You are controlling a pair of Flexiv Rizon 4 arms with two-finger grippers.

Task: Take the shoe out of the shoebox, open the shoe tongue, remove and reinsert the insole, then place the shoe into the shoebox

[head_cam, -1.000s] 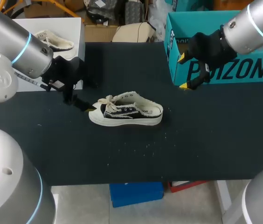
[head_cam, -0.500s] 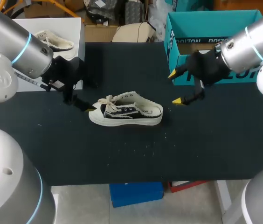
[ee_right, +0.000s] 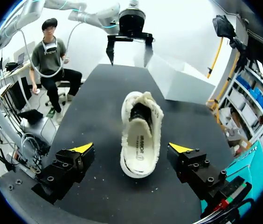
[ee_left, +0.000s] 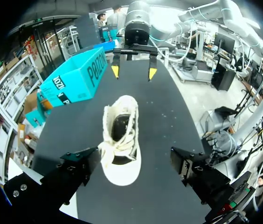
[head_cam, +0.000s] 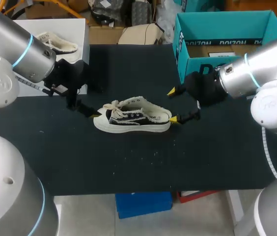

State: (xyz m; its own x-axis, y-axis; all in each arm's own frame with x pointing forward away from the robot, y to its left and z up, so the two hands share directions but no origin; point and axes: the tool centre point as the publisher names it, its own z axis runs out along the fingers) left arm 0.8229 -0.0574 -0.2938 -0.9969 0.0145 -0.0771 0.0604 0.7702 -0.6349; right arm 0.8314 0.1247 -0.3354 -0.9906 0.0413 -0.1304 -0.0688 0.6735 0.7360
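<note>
A black-and-cream shoe (head_cam: 132, 118) lies on its sole on the black table, toe to the left, laces tied. In the left wrist view the shoe (ee_left: 121, 140) has its toe between the spread fingers of my left gripper (ee_left: 134, 156), which is open and not touching it. My left gripper (head_cam: 87, 110) sits just left of the toe. My right gripper (head_cam: 172, 105) is open at the heel. In the right wrist view the shoe (ee_right: 141, 135) has its heel between the yellow tips of the right gripper (ee_right: 131, 148), untouched. The teal shoebox (head_cam: 180, 49) stands open at the back right.
A white box (head_cam: 79, 29) at the back left holds another pale shoe (head_cam: 57, 43). The teal shoebox (ee_left: 75, 77) stands close behind my right arm. Bare black tabletop (head_cam: 128, 162) stretches in front of the shoe.
My right gripper has come away from the teal shoebox, leftward and down to the shoe's heel, still open. The left arm and the shoe have not moved.
</note>
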